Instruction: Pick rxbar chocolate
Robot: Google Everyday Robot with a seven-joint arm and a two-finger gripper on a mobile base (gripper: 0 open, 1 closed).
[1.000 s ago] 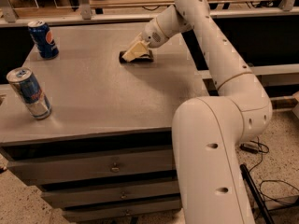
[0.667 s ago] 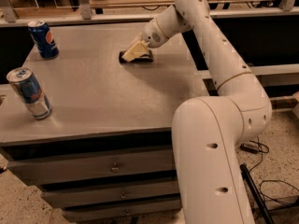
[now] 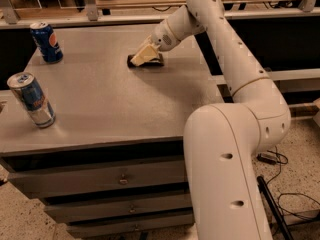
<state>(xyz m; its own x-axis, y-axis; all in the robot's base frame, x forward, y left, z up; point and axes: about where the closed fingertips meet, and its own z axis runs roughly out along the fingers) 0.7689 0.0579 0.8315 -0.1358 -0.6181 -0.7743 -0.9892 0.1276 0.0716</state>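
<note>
The rxbar chocolate (image 3: 152,62) is a small flat dark bar lying on the grey tabletop (image 3: 115,99), toward the far middle. My gripper (image 3: 141,57) is down on the bar, reaching from the right, and its pale tip covers most of the bar's middle part. Only the bar's dark left and right ends and lower edge show. The bar rests on the table surface.
A blue soda can (image 3: 46,42) stands at the far left corner. A second blue and silver can (image 3: 32,100) stands at the near left edge. My white arm (image 3: 235,134) fills the right side. Drawers (image 3: 122,179) are below the tabletop; cables lie on the floor at the right.
</note>
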